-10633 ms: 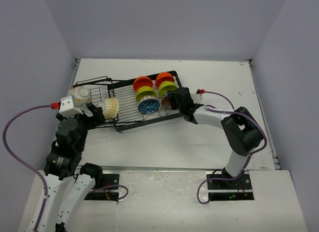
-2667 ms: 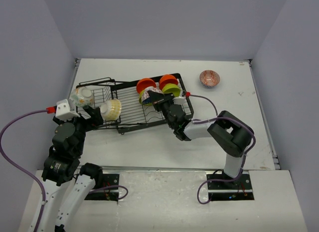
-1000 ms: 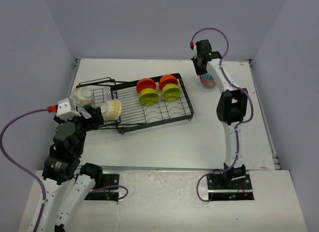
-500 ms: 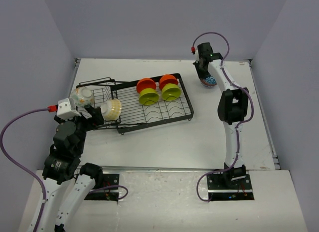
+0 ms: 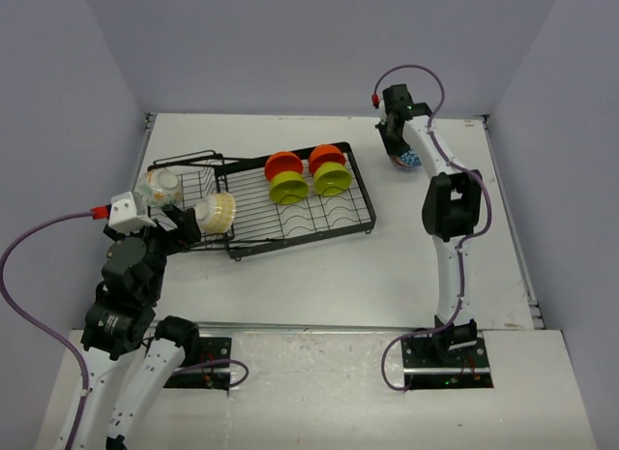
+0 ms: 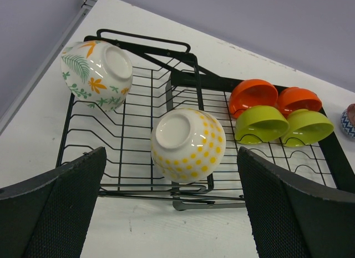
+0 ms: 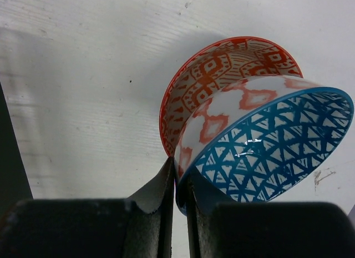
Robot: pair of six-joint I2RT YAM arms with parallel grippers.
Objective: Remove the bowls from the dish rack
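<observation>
right claw [image 7: 178,172] clenched on blue-and-white patterned bowl [image 7: 266,150], tilted inside red-patterned bowl [image 7: 219,66] right of black wire dish rack [image 5: 290,225]; left claw [image 6: 172,158] released.

Light is bright, even and soft from overhead. The white desk [image 5: 290,266] carries only faint shadows beneath the rack [image 5: 290,223]. In the right wrist view a grey shadow lies left of the blue bowl [image 7: 266,152], whose glaze shows small glints. The right pincer [image 7: 180,177], up close, is dark and blurred.
</observation>
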